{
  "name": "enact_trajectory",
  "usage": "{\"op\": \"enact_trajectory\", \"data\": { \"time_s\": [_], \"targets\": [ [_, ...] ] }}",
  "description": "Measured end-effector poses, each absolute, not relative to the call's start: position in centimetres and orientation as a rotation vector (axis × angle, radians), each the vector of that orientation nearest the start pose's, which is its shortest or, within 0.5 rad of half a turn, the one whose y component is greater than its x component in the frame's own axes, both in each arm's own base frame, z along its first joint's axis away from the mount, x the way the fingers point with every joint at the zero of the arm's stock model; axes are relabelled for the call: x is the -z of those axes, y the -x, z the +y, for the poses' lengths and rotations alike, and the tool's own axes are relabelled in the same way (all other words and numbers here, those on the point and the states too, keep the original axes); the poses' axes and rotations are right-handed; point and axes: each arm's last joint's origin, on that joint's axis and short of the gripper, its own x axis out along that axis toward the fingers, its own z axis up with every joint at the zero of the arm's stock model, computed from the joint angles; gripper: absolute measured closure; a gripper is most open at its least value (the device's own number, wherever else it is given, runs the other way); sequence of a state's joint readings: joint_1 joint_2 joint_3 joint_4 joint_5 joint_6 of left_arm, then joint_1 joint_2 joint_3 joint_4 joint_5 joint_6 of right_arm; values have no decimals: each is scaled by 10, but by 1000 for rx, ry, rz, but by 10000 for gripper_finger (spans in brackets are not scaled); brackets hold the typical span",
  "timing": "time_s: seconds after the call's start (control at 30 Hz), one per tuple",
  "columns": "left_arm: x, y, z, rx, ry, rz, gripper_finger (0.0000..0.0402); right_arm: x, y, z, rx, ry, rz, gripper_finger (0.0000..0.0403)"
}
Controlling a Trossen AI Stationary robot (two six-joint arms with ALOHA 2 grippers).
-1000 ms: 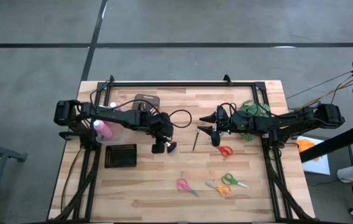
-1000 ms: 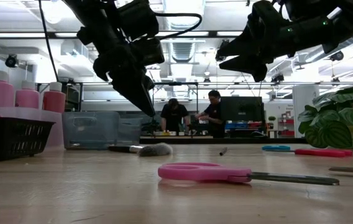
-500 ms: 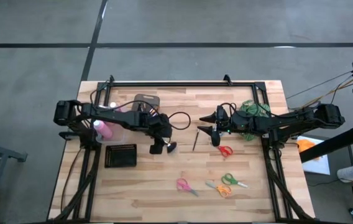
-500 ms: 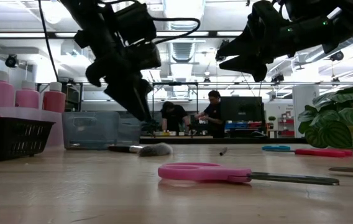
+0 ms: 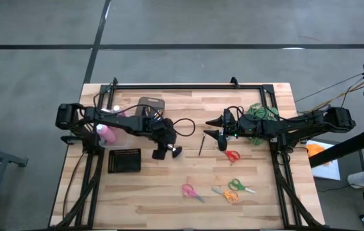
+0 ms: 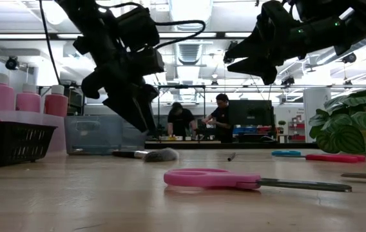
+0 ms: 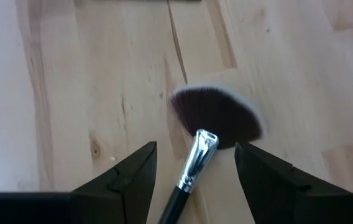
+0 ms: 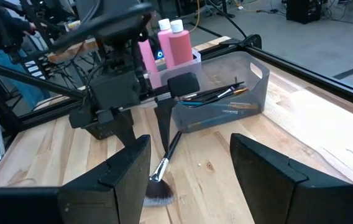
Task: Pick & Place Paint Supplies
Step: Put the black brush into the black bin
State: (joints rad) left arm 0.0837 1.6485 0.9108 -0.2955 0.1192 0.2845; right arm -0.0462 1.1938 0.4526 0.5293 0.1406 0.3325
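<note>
- The left gripper (image 5: 163, 151) hangs above the middle of the wooden table (image 5: 150, 199), its fingers (image 7: 130, 180) spread apart to either side of the stubby black brush (image 7: 210, 127), whose silver ferrule and fan of dark bristles lie flat on the wood.
- In the high view the brush head (image 5: 177, 152) lies just right of that gripper; the low view shows the brush (image 6: 147, 154) resting on the table under the raised arm.
- A clear bin (image 8: 223, 99) holding thin paintbrushes (image 8: 217, 94) stands just behind the left gripper, with pink bottles (image 8: 175, 46) capped in white behind it; they show at the table's left edge in the high view (image 5: 107, 133).
- A black mesh basket (image 5: 124, 160) sits just left of the left gripper, well apart from the brush.
- The right gripper (image 5: 221, 139) hovers right of centre, fingers (image 8: 123, 174) parted and holding nothing; a single thin brush (image 5: 201, 145) lies just to its left.
- Red scissors (image 5: 232, 155) lie just beside the right gripper; pink scissors (image 5: 191, 192) and a green and orange pair (image 5: 234, 189) lie nearer the front edge.
- A green leafy plant (image 5: 259, 117) sits under the right arm.
- Two people (image 6: 199, 120) stand at a bench in the room behind.
- No writing can be read on anything.
- The front left of the table is bare wood.
</note>
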Motion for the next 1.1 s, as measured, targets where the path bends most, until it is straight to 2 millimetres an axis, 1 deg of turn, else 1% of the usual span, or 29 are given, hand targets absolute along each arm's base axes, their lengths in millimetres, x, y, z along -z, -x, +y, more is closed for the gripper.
{"op": "enact_trajectory", "data": {
  "time_s": [0.07,0.2,0.33,0.47,0.87,0.97,1.1],
  "targets": [
    [-163,-313,23,181,-157,1016,182,-208,-238,-15,220,-320,179,186],
    [-156,-321,23,186,-139,1089,182,-208,-238,-15,219,-320,179,186],
    [-142,-333,24,198,-125,1182,182,-207,-238,-15,219,-320,179,186],
    [-131,-338,26,185,-128,1263,182,-207,-238,-15,219,-320,179,186],
    [-129,-338,27,146,-129,1277,185,-207,-238,-15,219,-320,180,186],
    [-129,-338,27,140,-122,1280,210,-207,-238,-15,219,-320,179,186],
    [-129,-338,27,130,-110,1282,274,-207,-238,-15,219,-320,180,186]
  ]
}}
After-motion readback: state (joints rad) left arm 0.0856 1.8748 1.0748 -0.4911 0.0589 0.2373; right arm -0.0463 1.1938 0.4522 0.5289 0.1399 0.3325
